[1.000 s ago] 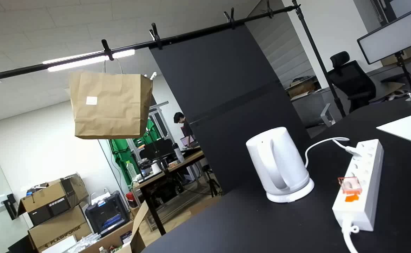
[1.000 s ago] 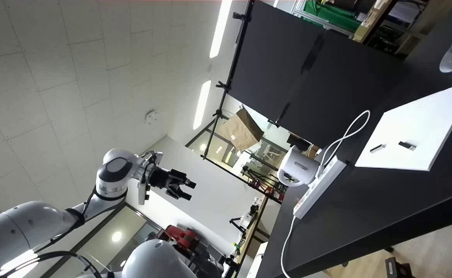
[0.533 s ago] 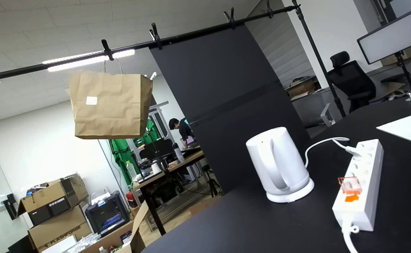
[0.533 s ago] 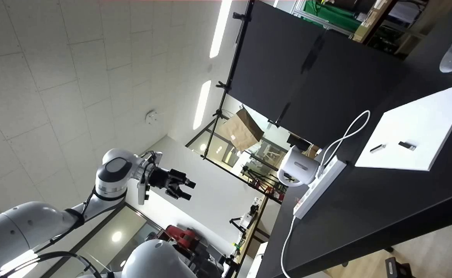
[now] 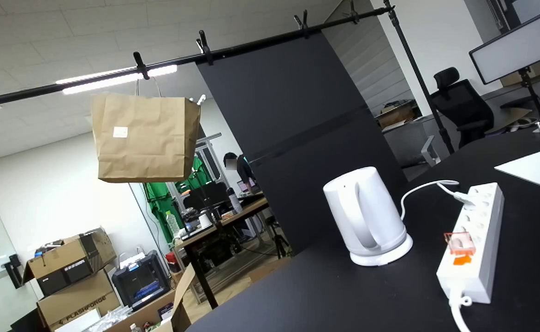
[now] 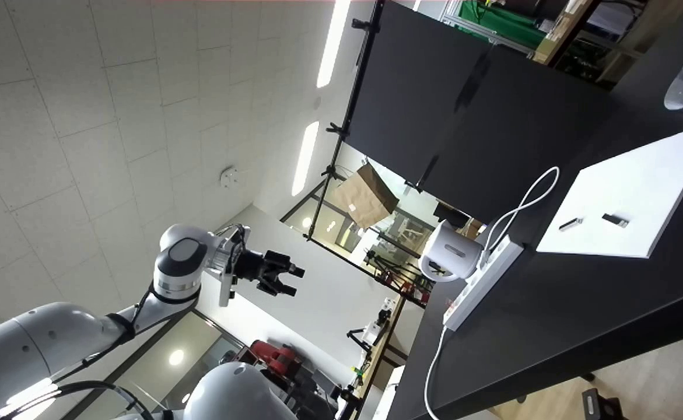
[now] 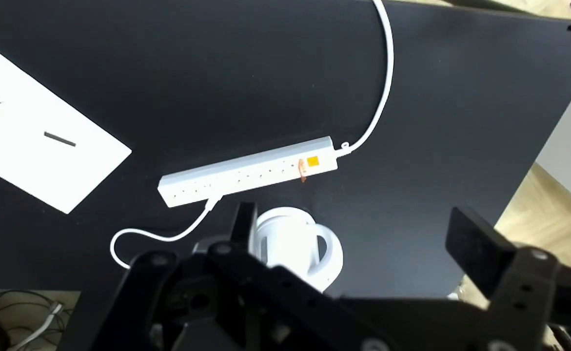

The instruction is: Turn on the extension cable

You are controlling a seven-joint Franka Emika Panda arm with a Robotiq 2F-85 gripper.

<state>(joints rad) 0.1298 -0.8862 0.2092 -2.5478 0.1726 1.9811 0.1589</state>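
While the jaws gape, the black table point(image 7: 192, 97) bears the extension cable point(image 7: 248, 171) — ceiling lights point(image 6: 333, 44) aglow.

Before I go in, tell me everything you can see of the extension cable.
The extension cable is a long, plastic-looking white power strip lying flat on the black table with its row of sockets up. Near one end sits an orange switch, its clear reddish cover standing open beside it; on or off, I can't tell. A white cord leaves that end; toward the far end a white plug is in a socket. The open gripper doesn't touch it.
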